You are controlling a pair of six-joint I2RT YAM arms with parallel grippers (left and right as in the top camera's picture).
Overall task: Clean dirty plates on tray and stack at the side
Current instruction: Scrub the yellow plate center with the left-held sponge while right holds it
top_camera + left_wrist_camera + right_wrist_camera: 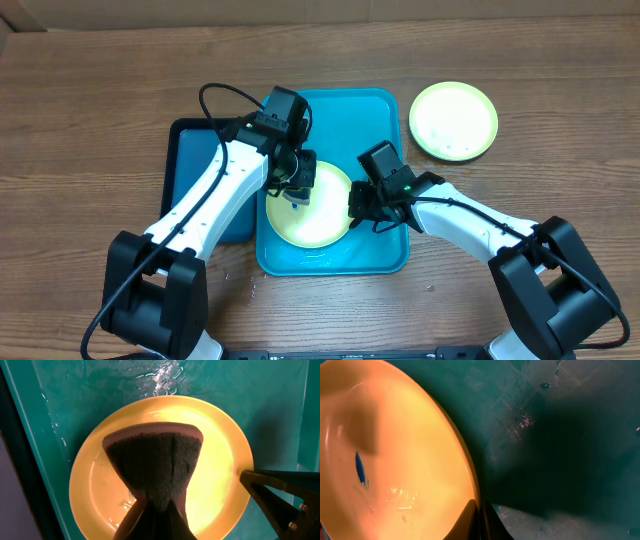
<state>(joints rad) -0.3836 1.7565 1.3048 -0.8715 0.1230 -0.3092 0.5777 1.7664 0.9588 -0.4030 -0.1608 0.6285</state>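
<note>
The left gripper (152, 510) clamps a scouring sponge (155, 460) over the plate (215, 445) in the turquoise tray (100, 390); the right gripper (479, 512) pinches tight on the plate's right rim

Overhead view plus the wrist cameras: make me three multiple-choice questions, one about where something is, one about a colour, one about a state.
1. Where is the second plate?
A. On the table, past the tray's far right corner.
B. Stacked on the other plate.
C. Under the tray.

2. What colour is the tray under the plate?
A. Red.
B. Turquoise.
C. White.

3. What is the left tool doing?
A. Hanging open.
B. Pinching a sponge.
C. Gripping a cup.

Answers: 1 A, it lies on the table, off the tray; 2 B, turquoise shows all round the plate; 3 B, the left wrist view shows the sponge clamped above the plate.
</note>
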